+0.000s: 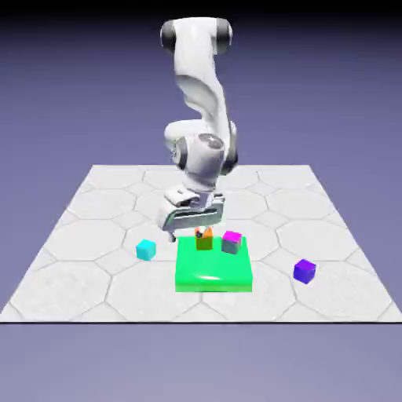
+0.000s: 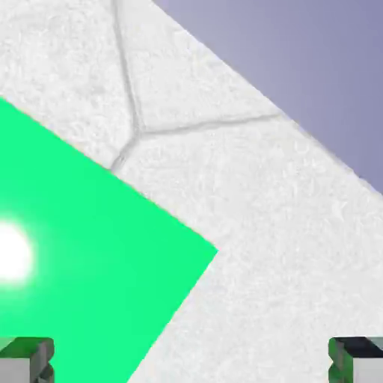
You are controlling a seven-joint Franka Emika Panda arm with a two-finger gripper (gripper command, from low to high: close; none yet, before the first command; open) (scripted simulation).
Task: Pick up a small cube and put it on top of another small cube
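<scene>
My pincer [image 1: 193, 222] hangs wide open and empty over the green slab [image 1: 213, 271]; the cyan cube [image 1: 146, 250] sits on the worktop [image 1: 94, 235] toward the exterior view's left, the purple cube [image 1: 305, 271] well right.

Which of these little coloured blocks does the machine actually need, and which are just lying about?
Needed for the job:
- cyan cube, to be picked up
- purple cube, to be stacked on
- pincer, open, holding nothing

Just lying about:
- green slab
- orange-topped cube on the slab
- magenta-topped grey cube on the slab
</scene>
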